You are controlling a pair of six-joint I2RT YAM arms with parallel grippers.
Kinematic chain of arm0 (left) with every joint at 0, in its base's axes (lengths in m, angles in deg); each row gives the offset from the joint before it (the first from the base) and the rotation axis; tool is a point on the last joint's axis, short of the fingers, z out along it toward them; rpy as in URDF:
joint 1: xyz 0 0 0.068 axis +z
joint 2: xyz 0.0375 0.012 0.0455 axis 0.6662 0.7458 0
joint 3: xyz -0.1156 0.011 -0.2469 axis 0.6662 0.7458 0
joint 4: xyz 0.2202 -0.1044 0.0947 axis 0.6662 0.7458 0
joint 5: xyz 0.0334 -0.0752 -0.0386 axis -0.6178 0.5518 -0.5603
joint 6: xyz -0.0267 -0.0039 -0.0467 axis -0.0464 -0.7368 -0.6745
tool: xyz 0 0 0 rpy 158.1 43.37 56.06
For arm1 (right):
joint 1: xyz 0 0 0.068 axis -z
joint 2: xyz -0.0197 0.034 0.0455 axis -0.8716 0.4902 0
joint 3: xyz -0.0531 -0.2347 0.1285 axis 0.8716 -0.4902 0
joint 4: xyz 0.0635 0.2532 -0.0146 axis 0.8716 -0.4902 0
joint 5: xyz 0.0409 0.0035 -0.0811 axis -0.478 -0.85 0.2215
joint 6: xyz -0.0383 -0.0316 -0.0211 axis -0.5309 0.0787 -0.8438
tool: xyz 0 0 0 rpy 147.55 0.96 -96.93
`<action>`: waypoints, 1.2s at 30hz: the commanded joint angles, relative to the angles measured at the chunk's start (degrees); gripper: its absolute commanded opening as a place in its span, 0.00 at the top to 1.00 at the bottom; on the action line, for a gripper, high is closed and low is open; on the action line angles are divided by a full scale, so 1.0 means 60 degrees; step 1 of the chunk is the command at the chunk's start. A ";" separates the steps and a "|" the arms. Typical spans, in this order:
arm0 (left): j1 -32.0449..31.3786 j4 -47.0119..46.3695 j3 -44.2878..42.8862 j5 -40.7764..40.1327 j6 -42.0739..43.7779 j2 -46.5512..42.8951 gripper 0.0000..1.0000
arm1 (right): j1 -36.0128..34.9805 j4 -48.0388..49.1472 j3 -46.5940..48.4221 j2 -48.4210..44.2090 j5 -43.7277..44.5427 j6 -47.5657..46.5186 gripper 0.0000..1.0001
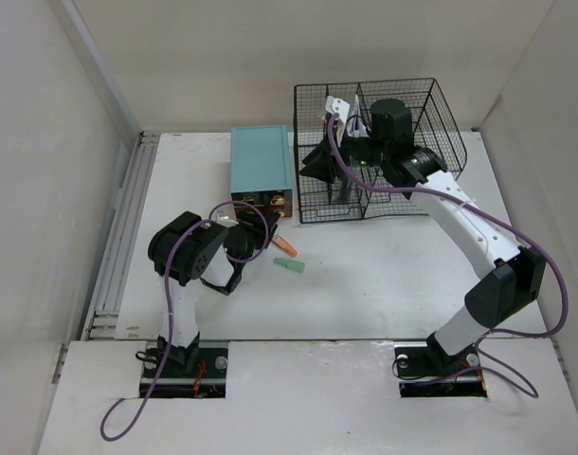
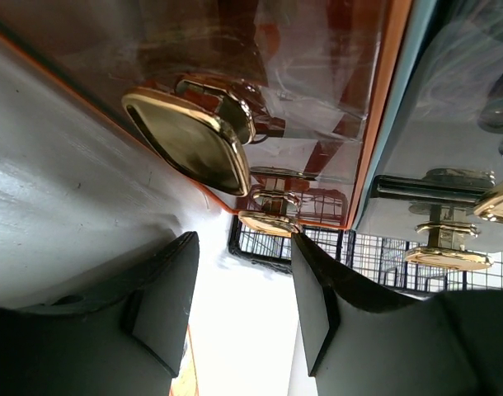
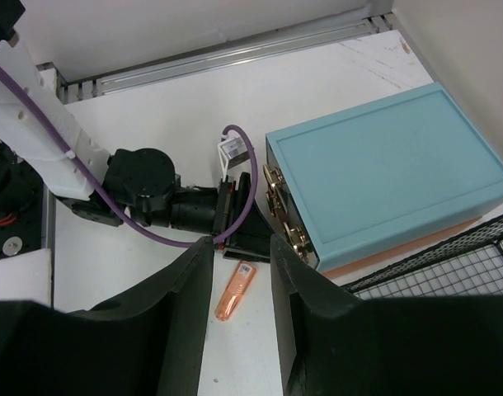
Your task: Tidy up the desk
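The white desk (image 1: pixel 384 275) has a grey rail (image 1: pixel 118 237) along its left edge. My left gripper (image 1: pixel 259 220) is open and empty, right in front of the teal drawer box (image 1: pixel 261 159). In the left wrist view the gripper (image 2: pixel 243 305) faces the drawers' gold handles (image 2: pixel 190 140) at close range. My right gripper (image 1: pixel 319 166) hangs open and empty, raised over the left side of the black wire-mesh rack (image 1: pixel 379 147). In its wrist view (image 3: pixel 239 313) an orange marker (image 3: pixel 235 293) lies on the desk far below, between the fingers.
The orange marker (image 1: pixel 285 245) and a green marker (image 1: pixel 289 268) lie on the desk just right of my left gripper. The teal box (image 3: pixel 392 165) stands against the rack (image 3: pixel 449 264). White walls close in the desk at the back and on both sides.
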State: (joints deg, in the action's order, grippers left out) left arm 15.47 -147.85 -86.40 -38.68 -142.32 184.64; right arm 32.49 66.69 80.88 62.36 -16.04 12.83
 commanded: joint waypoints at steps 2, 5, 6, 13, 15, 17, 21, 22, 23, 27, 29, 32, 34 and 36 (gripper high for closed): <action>0.0048 -0.5791 0.0272 -0.0785 0.0187 0.0323 0.54 | 0.0036 0.0285 0.0025 -0.0042 -0.0310 -0.0036 0.61; 0.0048 -0.5792 0.0272 -0.0785 0.0187 0.0323 0.54 | 0.0036 0.0285 0.0025 0.0046 -0.0398 -0.0036 0.61; 0.0048 -0.5792 0.0185 -0.0785 0.0187 0.0236 0.55 | 0.0036 0.0285 -0.0062 0.0046 -0.0398 -0.0036 0.61; 0.0048 -0.5792 -0.0108 -0.0785 0.0290 0.0148 0.55 | 0.0036 0.0285 -0.0063 0.0134 -0.0486 -0.0036 0.61; 0.0048 -0.5792 -0.0210 -0.0785 0.0393 0.0061 0.55 | 0.0036 0.0198 -0.0063 0.0134 -0.0486 -0.0036 0.61; 0.0048 -0.5792 -0.0328 -0.0697 0.0510 0.0060 0.56 | 0.0036 0.0197 -0.0063 0.0134 -0.0486 -0.0036 0.61; 0.0048 -0.5792 -0.0708 -0.0419 0.0612 0.0060 0.56 | 0.0036 0.0197 -0.0063 0.0134 -0.0486 -0.0036 0.61; 0.0048 -0.5792 -0.0709 -0.0418 0.0612 0.0060 0.56 | 0.0036 0.0197 -0.0063 0.0134 -0.0573 -0.0036 0.61; 0.0048 -0.5792 -0.0811 -0.0418 0.0699 0.0060 0.56 | 0.0036 0.0110 -0.0063 0.0134 -0.0574 -0.0036 0.61; 0.0048 -0.5705 -0.0812 -0.0418 0.0700 0.0060 0.56 | 0.0036 0.0110 -0.0063 0.0221 -0.0574 -0.0036 0.61; 0.0048 -0.5704 -0.0812 -0.0418 0.0803 -0.0027 0.56 | 0.0036 0.0110 -0.0063 0.0222 -0.0574 -0.0036 0.61; 0.0048 -0.5616 -0.0812 -0.0505 0.0891 -0.0028 0.56 | 0.0036 0.0110 0.0024 0.0222 -0.0661 -0.0036 0.61; 0.0048 -0.5529 -0.0900 -0.0506 0.0992 -0.0131 0.56 | 0.0036 0.0110 0.0025 0.0222 -0.0661 -0.0036 0.61; 0.0048 -0.5529 -0.0900 -0.0506 0.1080 -0.0219 0.56 | 0.0036 0.0110 0.0025 0.0222 -0.0661 -0.0036 0.61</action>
State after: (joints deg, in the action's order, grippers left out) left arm 14.83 -143.64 -89.51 -36.60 -139.01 184.35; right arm 32.49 66.45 80.77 63.63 -18.09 12.83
